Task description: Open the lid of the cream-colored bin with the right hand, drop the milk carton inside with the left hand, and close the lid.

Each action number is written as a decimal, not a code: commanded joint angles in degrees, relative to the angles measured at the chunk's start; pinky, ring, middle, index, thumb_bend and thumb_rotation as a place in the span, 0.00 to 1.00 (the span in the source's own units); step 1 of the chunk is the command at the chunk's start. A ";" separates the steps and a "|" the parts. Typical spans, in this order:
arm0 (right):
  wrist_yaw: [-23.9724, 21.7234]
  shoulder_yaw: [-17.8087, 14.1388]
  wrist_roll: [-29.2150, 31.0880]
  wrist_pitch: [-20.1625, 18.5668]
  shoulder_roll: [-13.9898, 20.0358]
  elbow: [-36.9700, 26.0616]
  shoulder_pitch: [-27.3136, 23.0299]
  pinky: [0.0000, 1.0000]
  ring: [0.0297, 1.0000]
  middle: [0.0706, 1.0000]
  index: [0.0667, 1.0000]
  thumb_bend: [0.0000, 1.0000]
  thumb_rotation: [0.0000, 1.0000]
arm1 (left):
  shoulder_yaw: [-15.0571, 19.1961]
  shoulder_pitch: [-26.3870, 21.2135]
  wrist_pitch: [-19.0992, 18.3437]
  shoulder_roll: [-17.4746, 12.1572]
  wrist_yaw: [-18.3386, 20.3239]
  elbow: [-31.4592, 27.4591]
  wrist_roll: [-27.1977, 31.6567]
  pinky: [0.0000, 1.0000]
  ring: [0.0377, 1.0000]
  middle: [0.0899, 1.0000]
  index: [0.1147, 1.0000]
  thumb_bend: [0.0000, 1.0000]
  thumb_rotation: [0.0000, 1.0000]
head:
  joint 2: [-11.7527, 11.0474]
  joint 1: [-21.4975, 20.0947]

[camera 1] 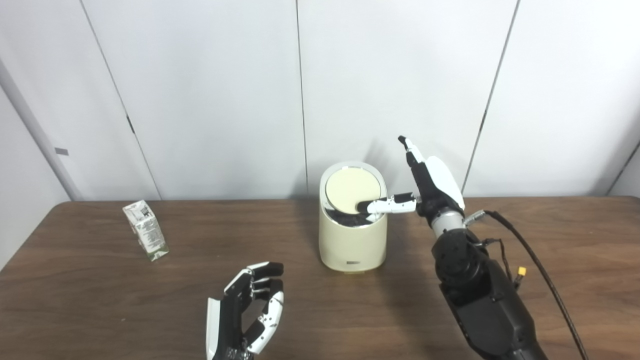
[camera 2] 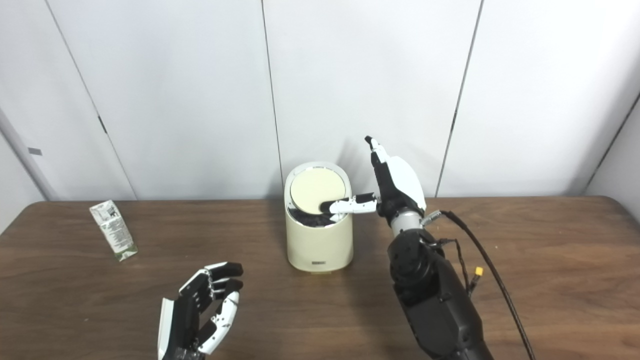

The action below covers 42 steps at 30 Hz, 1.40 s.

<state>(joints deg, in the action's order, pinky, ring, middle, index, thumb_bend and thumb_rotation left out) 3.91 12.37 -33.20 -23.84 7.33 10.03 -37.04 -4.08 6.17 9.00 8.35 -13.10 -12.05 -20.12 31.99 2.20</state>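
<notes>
The cream-colored bin (camera 1: pixel 352 245) stands at the middle of the table. Its round lid (camera 1: pixel 354 191) is tilted, lowered at the front with a dark gap showing beneath it. My right hand (camera 1: pixel 427 182) is just right of the bin, fingers pointing up and apart, its thumb reaching left and resting on the lid's front right edge. The milk carton (camera 1: pixel 145 237) stands slightly tilted at the far left. My left hand (camera 1: pixel 247 312) hovers open near the front edge, empty, well right of the carton.
The brown wooden table (camera 1: pixel 550 260) runs to a white panelled wall behind. A black cable (camera 1: pixel 530 255) with a yellow connector trails from my right forearm over the table's right side.
</notes>
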 commanded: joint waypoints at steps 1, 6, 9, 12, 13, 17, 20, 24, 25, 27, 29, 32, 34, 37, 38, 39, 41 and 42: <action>0.52 0.47 -1.37 -0.29 -0.24 -0.27 -2.28 0.89 0.97 0.98 0.97 0.85 0.34 | -0.54 -0.82 0.88 0.67 -0.40 -1.00 -0.61 0.52 0.59 0.63 0.61 0.26 0.30 | 0.02 0.08; 0.72 0.71 -1.23 -0.13 -0.44 0.06 -2.31 0.89 0.97 0.98 0.97 0.86 0.36 | -0.66 -0.82 0.82 0.63 -0.61 -1.07 -1.57 0.52 0.58 0.62 0.61 0.25 0.32 | 0.06 0.06; 0.65 0.84 -1.16 0.00 -0.44 0.05 -2.26 0.89 0.96 0.98 0.97 0.86 0.36 | -0.71 -0.82 0.63 0.77 -0.67 -1.19 -1.77 0.52 0.58 0.62 0.61 0.25 0.32 | 0.05 0.10; 0.30 0.76 -0.80 -0.23 -0.60 -0.33 -2.16 0.89 0.96 0.98 0.97 0.86 0.37 | -0.63 -0.78 0.13 0.89 -0.43 -1.48 -1.18 0.52 0.58 0.62 0.61 0.25 0.31 | 0.08 -0.05; 0.20 0.72 -0.66 -0.34 -0.70 -0.47 -2.13 0.90 0.97 0.98 0.98 0.86 0.37 | -0.59 -0.77 0.03 0.86 -0.36 -1.55 -0.99 0.52 0.58 0.62 0.61 0.26 0.31 | 0.06 -0.12; 0.46 1.11 -1.18 -0.45 -0.94 -0.73 -2.04 0.88 0.96 0.98 0.97 0.87 0.41 | -0.66 -0.68 -0.07 0.64 -0.34 -1.70 -1.00 0.52 0.58 0.62 0.61 0.26 0.31 | 0.08 -0.12; 1.02 1.88 -2.09 0.11 -0.89 -0.52 -2.10 0.87 0.95 0.97 0.96 0.88 0.45 | -0.70 -0.70 0.41 0.53 -0.34 -1.52 -0.65 0.52 0.58 0.62 0.61 0.26 0.30 | 0.06 -0.11; 1.32 2.37 -2.61 0.41 -0.97 0.04 -2.34 0.89 0.96 0.97 0.96 0.91 0.47 | -0.75 -0.70 0.25 0.63 -0.24 -1.51 -0.27 0.52 0.59 0.62 0.61 0.26 0.31 | 0.13 -0.06; 1.35 2.45 -2.64 0.43 -0.99 0.23 -2.41 0.90 0.96 0.97 0.96 0.91 0.47 | -0.77 -0.71 0.29 0.65 -0.26 -1.51 -0.23 0.52 0.59 0.62 0.61 0.26 0.31 | 0.13 -0.06; 1.28 2.66 -2.76 0.24 -1.04 0.64 -2.61 0.91 0.96 0.97 0.96 0.91 0.46 | -0.81 -0.72 0.35 0.65 -0.41 -1.49 -0.57 0.52 0.59 0.62 0.61 0.26 0.32 | 0.13 -0.06; 1.12 2.82 -2.75 -0.04 -1.11 0.99 -2.75 0.93 0.97 0.98 0.97 0.92 0.45 | -0.86 -0.68 0.24 0.64 -0.54 -1.56 -1.08 0.52 0.58 0.62 0.61 0.25 0.32 | 0.17 -0.09; 0.97 3.13 -2.90 -0.41 -1.22 1.33 -2.89 0.95 0.98 0.98 0.97 0.92 0.41 | -0.84 -0.66 -0.10 0.74 -0.54 -1.79 -1.09 0.52 0.58 0.62 0.61 0.25 0.31 | 0.20 -0.11; 0.88 3.32 -3.03 -0.53 -1.22 1.41 -2.92 0.95 0.98 0.98 0.97 0.93 0.39 | -0.82 -0.66 -0.10 0.75 -0.40 -1.85 -0.64 0.52 0.58 0.62 0.61 0.26 0.30 | 0.24 -0.12; 0.55 3.67 -3.45 -1.26 -1.13 1.28 -2.97 0.96 0.98 0.98 0.98 0.93 0.34 | -0.82 -0.65 0.03 0.62 -0.23 -1.86 -0.26 0.52 0.59 0.63 0.61 0.26 0.31 | 0.35 -0.16; 0.48 3.83 -3.69 -1.50 -1.06 1.20 -3.01 0.96 0.98 0.98 0.97 0.93 0.32 | -0.81 -0.63 0.02 0.59 -0.23 -1.88 -0.24 0.52 0.59 0.63 0.61 0.26 0.31 | 0.37 -0.19; 0.53 3.90 -3.82 -1.55 -1.04 1.14 -3.01 0.96 0.98 0.98 0.97 0.94 0.31 | -0.79 -0.61 -0.01 0.58 -0.21 -1.92 -0.22 0.52 0.58 0.63 0.61 0.26 0.31 | 0.38 -0.24; 0.94 3.87 -3.89 -1.25 -1.03 1.18 -2.95 0.95 0.98 0.98 0.97 0.95 0.26 | -0.72 -0.59 0.21 0.63 -0.26 -1.90 0.10 0.52 0.58 0.62 0.61 0.26 0.30 | 0.41 -0.28; 1.03 3.90 -3.99 -1.23 -0.99 1.17 -2.94 0.95 0.98 0.98 0.97 0.95 0.24 | -0.71 -0.58 0.35 0.61 -0.26 -1.87 0.24 0.52 0.58 0.62 0.61 0.26 0.30 | 0.49 -0.30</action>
<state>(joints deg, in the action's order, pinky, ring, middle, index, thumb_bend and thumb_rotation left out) 5.09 15.50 -35.61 -24.81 6.44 10.99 -38.78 -4.48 6.29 7.95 8.43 -13.14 -12.11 -19.91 32.34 1.85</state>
